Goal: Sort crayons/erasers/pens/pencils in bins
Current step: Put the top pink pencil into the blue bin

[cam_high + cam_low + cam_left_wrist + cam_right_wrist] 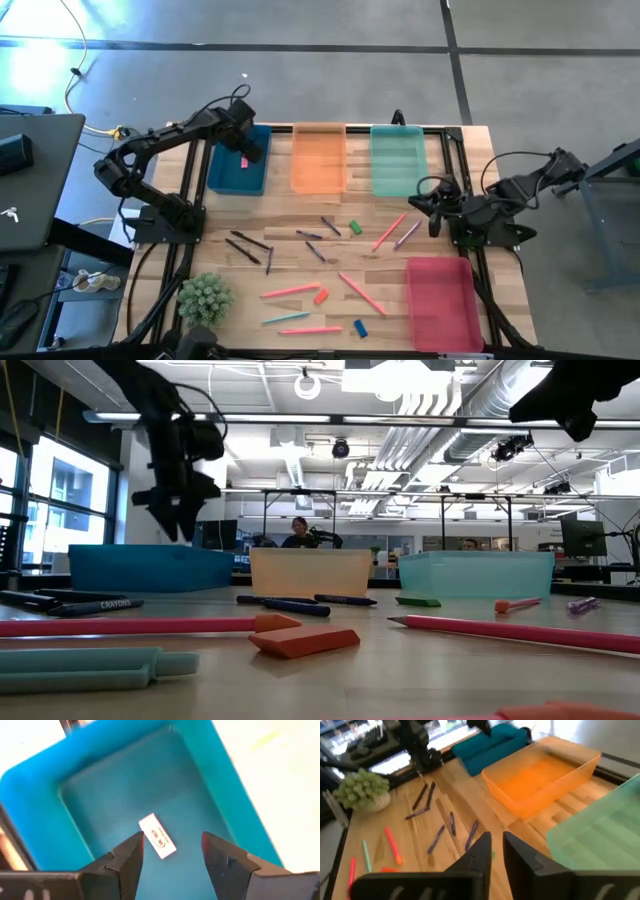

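Bench (300, 270): pale wood slats, pencils and pens scattered
Left gripper (172, 852): jaws open above pink eraser (157, 836) in blue bin (222, 178)
Right gripper (497, 851): jaws nearly closed, empty
Room: grey floor

Wooden table (300, 270) with sorting bins
Blue bin (232, 178) below left fingers (127, 862); pencils (290, 291), crayons (310, 235) lie scattered

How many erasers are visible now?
4: the pink eraser in the blue bin, the green eraser mid-table, the orange-red eraser and blue eraser among pencils. The left gripper covers part of that bin; more may hide.
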`<act>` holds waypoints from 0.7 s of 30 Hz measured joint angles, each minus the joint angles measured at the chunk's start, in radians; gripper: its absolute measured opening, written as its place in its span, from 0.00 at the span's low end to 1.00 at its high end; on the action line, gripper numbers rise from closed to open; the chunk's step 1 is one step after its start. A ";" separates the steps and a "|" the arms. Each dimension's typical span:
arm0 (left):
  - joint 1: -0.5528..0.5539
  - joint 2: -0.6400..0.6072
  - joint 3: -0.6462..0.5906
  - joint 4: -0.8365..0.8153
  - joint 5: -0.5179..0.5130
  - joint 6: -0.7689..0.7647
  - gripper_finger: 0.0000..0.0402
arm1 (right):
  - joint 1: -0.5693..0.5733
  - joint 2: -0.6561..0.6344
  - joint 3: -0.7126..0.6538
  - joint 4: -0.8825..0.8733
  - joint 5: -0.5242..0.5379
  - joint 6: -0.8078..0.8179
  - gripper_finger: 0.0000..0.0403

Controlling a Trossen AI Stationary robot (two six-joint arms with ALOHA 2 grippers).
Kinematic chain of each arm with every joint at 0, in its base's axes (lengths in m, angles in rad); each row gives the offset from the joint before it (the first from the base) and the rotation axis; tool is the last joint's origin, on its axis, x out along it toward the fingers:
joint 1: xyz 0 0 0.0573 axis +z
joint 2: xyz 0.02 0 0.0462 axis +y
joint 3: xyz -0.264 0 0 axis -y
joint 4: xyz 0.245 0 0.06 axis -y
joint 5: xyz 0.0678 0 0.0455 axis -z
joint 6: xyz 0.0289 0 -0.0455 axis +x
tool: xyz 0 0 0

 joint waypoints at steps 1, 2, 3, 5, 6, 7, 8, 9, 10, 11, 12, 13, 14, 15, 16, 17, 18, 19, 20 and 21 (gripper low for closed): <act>-0.001 -0.002 0.025 -0.015 0.000 0.010 0.46 | -0.004 0.008 0.000 0.000 -0.015 -0.008 0.14; -0.001 -0.007 0.052 -0.030 0.000 0.021 0.46 | -0.010 0.017 0.000 0.000 -0.039 -0.018 0.16; -0.004 -0.011 0.078 -0.045 0.004 0.027 0.46 | -0.019 0.026 0.000 0.000 -0.063 -0.022 0.18; -0.012 -0.022 0.125 -0.064 0.013 0.034 0.46 | -0.043 0.046 0.000 -0.002 -0.111 -0.029 0.22; -0.015 -0.031 0.144 -0.073 0.023 0.034 0.46 | -0.057 0.055 0.000 -0.003 -0.136 -0.038 0.24; -0.020 -0.042 0.159 -0.077 0.040 0.034 0.46 | -0.070 0.066 0.000 -0.001 -0.162 -0.045 0.25; -0.025 -0.053 0.172 -0.076 0.061 0.033 0.46 | -0.084 0.076 0.000 0.004 -0.186 -0.051 0.27; -0.034 -0.064 0.180 -0.073 0.081 0.030 0.46 | -0.097 0.086 0.000 0.009 -0.212 -0.066 0.28; -0.043 -0.078 0.183 -0.069 0.101 0.021 0.46 | -0.111 0.096 0.000 0.018 -0.236 -0.082 0.29; -0.054 -0.090 0.183 -0.067 0.119 0.012 0.46 | -0.123 0.107 0.004 0.024 -0.260 -0.102 0.29; -0.067 -0.102 0.183 -0.067 0.132 0.000 0.46 | -0.135 0.120 0.014 0.023 -0.279 -0.125 0.30; -0.083 -0.111 0.183 -0.067 0.140 -0.009 0.46 | -0.147 0.136 0.029 0.020 -0.294 -0.148 0.30; -0.103 -0.121 0.180 -0.065 0.147 -0.017 0.46 | -0.157 0.151 0.048 0.013 -0.301 -0.173 0.30; -0.122 -0.132 0.172 -0.056 0.160 -0.026 0.46 | -0.166 0.167 0.066 0.002 -0.309 -0.204 0.30; -0.145 -0.142 0.158 -0.043 0.172 -0.035 0.46 | -0.175 0.184 0.083 -0.015 -0.317 -0.234 0.30; -0.168 -0.151 0.143 -0.031 0.179 -0.042 0.46 | -0.184 0.201 0.100 -0.041 -0.323 -0.264 0.30; -0.192 -0.158 0.128 -0.022 0.180 -0.048 0.46 | -0.194 0.219 0.116 -0.064 -0.334 -0.290 0.30; -0.216 -0.163 0.116 -0.019 0.177 -0.060 0.46 | -0.204 0.238 0.133 -0.082 -0.345 -0.312 0.30; -0.242 -0.167 0.105 -0.016 0.171 -0.074 0.46 | -0.214 0.259 0.150 -0.096 -0.359 -0.332 0.30; -0.265 -0.171 0.095 -0.010 0.169 -0.085 0.46 | -0.225 0.278 0.165 -0.109 -0.386 -0.354 0.30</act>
